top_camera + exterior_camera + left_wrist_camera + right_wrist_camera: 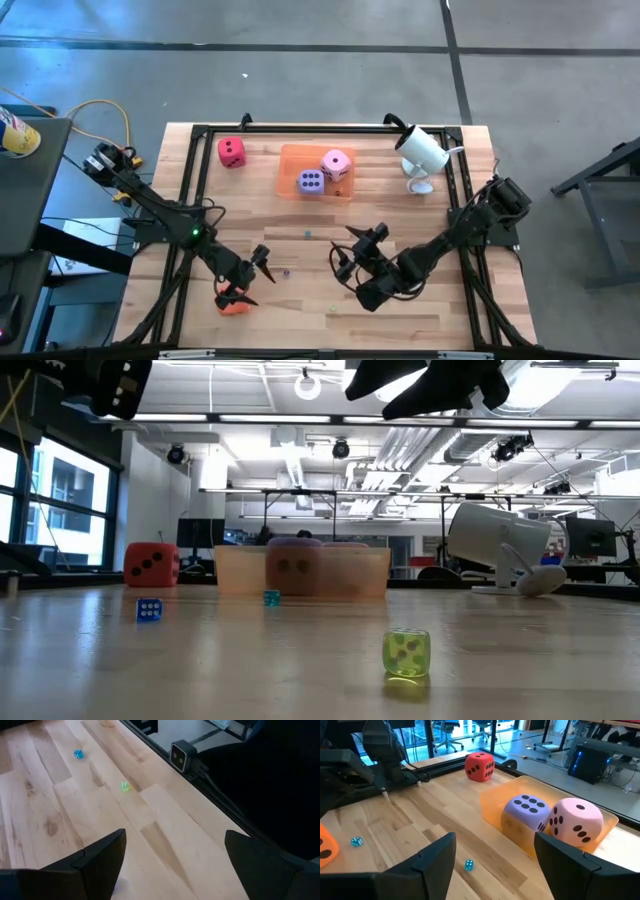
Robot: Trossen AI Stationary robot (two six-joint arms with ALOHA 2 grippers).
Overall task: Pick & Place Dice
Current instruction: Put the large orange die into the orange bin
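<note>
The purple die (310, 181) and the light pink die (336, 164) already sit side by side inside the translucent orange tray (290, 158) toward the far side of the worktop (300, 290), which reads as the place meant to collect them, so roughly half the job looks done. The red die (231, 152) rests on bare wood just beside the tray's left end, apart from it and untouched. The orange die (233, 304) lies near the front edge, and the left tool (250, 272) hangs right by it with its fingers spread wide and nothing between them in its own wrist view, a stance that suits lining up for a grasp on that die. The right tool (350, 255) hovers over the middle of the worktop, facing the tray, fingers likewise apart and empty, probably kept clear so the left arm has room. A few tiny coloured dice (406, 653) are scattered on the wood and seem no part of the sorting
</note>
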